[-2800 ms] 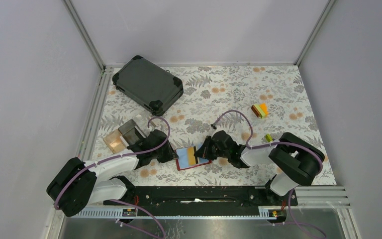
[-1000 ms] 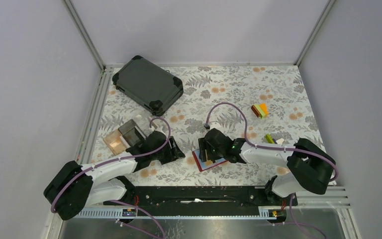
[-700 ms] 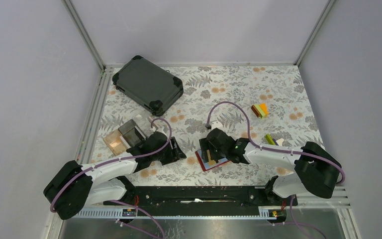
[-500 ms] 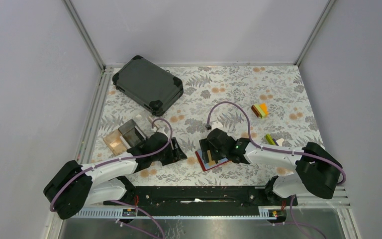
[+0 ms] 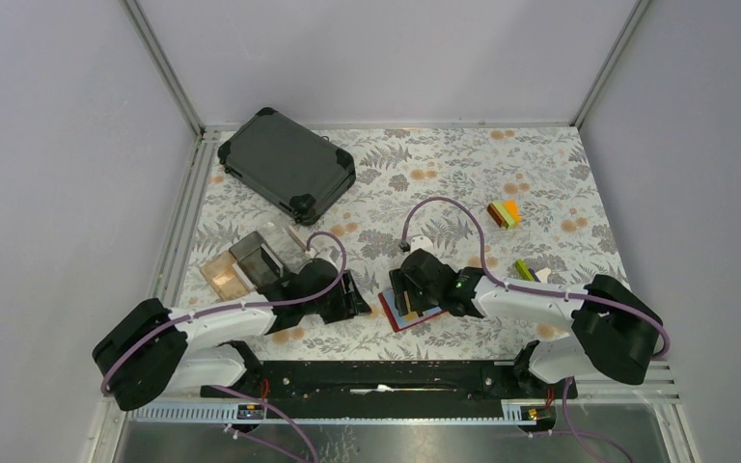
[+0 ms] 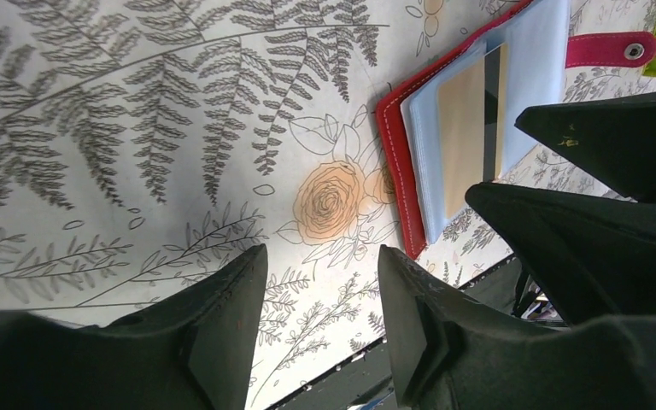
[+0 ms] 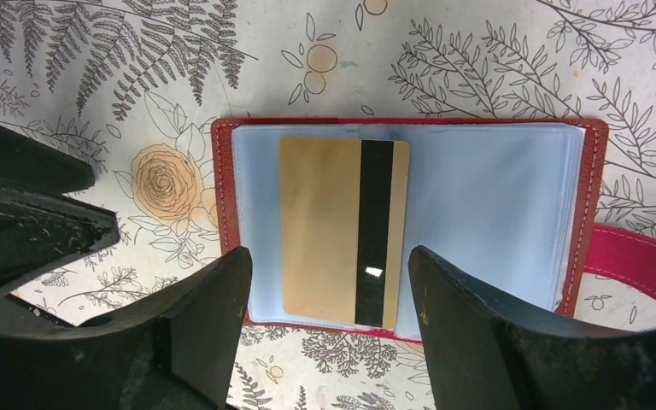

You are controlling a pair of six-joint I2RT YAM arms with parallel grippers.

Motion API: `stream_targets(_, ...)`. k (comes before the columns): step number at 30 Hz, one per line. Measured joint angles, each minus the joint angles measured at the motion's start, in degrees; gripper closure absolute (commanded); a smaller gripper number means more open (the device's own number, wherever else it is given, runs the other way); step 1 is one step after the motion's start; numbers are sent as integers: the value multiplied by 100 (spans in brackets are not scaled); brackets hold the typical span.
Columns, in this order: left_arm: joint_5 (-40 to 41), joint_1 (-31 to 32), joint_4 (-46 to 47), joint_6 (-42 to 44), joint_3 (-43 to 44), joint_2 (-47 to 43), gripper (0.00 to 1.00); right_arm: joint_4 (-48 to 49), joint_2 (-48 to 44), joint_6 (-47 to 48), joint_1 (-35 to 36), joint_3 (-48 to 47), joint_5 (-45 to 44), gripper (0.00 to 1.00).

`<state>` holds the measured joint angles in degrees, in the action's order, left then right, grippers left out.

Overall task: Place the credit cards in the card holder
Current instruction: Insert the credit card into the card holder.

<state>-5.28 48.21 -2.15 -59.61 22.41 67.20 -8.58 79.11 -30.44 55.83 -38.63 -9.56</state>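
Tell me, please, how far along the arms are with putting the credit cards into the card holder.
Done: the card holder lies open, a gold card flat on its blue sleeves. In hand: nothing; the right gripper hovers open over that card, the left gripper open beside the holder. Left: I cannot tell whether the card sits inside a pocket, so it may need tucking in; no other card shows.

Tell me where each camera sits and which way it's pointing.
Top: fixed above and behind the bases, looking down on the table; both arms show whole.
Left wrist: on the left gripper, looking down at the table, with the holder to its right; its own open fingers show.
Right wrist: on the right gripper, looking straight down on the open holder and gold card; its own open fingers show.
Shared: both wrist views catch the holder, the card and the other gripper.
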Motion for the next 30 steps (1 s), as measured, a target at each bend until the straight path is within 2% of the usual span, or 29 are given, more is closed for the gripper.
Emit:
stream_targets(7,20,201,258,-92,162,402,51,0,136,-151,-2,31,2,30)
stream_targets(12,17,273,511,-177,238,695,57,11,245,-249,-4,31,61,37)
stream_targets(22,13,310,841,-267,271,1005,69,455,269,-503,-9,142,721,46)
stream_targets(30,17,308,911,-302,271,1056,72,855,435,-634,-13,144,1113,49)
